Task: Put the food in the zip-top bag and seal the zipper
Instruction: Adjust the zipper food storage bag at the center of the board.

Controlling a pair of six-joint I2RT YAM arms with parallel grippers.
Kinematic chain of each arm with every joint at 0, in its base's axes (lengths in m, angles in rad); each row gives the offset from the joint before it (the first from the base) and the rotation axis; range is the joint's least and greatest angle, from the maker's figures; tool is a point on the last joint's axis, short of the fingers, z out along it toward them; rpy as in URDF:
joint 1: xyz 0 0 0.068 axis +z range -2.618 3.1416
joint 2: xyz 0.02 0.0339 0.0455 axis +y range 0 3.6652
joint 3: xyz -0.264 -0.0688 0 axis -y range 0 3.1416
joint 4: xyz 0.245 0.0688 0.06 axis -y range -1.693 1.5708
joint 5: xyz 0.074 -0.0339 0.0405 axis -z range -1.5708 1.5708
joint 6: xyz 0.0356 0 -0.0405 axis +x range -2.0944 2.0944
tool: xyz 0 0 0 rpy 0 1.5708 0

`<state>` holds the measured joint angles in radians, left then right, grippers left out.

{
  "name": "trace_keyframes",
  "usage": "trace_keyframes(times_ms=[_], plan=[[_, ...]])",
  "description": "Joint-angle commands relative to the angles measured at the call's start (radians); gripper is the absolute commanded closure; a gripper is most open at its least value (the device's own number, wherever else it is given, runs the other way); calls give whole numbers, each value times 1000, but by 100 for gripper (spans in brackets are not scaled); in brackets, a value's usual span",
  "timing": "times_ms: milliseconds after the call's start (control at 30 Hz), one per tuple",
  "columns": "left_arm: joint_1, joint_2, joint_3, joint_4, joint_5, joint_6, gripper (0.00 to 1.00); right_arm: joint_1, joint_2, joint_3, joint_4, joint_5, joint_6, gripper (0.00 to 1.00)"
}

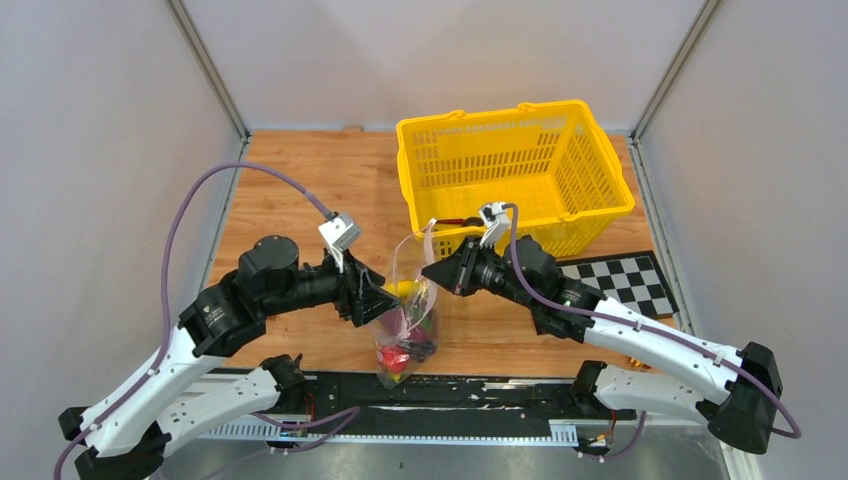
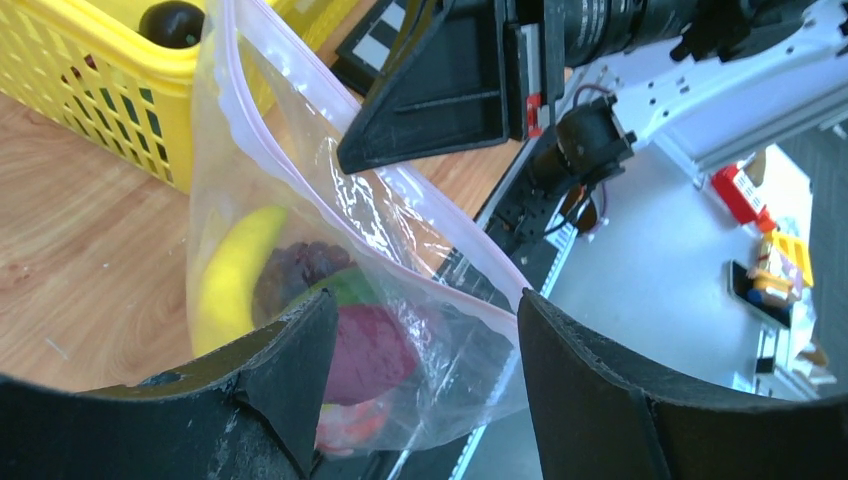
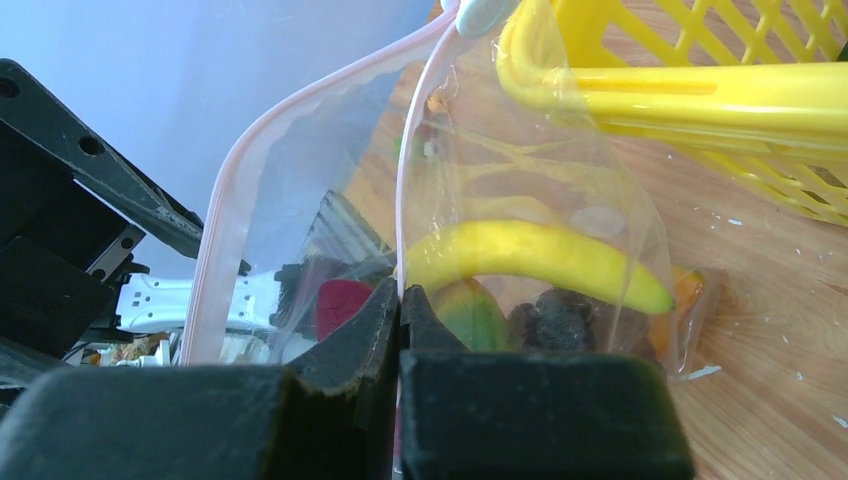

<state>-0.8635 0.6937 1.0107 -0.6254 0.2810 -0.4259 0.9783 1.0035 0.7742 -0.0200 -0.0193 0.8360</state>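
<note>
The zip-top bag [image 1: 405, 320] stands near the table's front edge between my two grippers, its mouth up toward the basket. The food is inside it: a yellow banana [image 3: 530, 255], a green piece [image 3: 470, 315], dark grapes [image 3: 560, 320] and a red piece [image 3: 340, 300]. The pink zipper [image 3: 255, 180] has two strips that stand apart, and its white tab [image 3: 480, 15] sits at the top. My right gripper [image 3: 400, 300] is shut on one zipper strip. My left gripper [image 2: 425, 370] is open, with the bag's [image 2: 400, 300] upper side between its fingers; whether they touch it is unclear.
A yellow mesh basket [image 1: 520, 170] stands just behind the bag, with a dark round object [image 2: 170, 20] inside it. A checkerboard mat [image 1: 620, 280] lies at the right. The table's front rail [image 1: 450, 395] runs just below the bag.
</note>
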Motion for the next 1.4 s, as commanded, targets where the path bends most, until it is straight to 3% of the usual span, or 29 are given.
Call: trace_keyframes(times_ms=[0, 333, 567, 833, 1133, 1367], plan=[[-2, -13, 56, -54, 50, 103, 27, -4, -6, 52, 34, 17, -12, 100], [-8, -22, 76, -94, 41, 144, 26, -13, 23, 87, 41, -3, -29, 100], [-102, 2, 135, -128, 5, 178, 24, -28, 36, 107, 27, 9, -37, 100], [-369, 76, 171, -143, -376, 181, 23, -41, 68, 146, 24, -5, -41, 100], [-539, 179, 229, -222, -714, 198, 25, -41, 60, 143, 24, -6, -30, 100], [-589, 222, 234, -218, -782, 207, 35, -45, 49, 149, -14, -8, -40, 100]])
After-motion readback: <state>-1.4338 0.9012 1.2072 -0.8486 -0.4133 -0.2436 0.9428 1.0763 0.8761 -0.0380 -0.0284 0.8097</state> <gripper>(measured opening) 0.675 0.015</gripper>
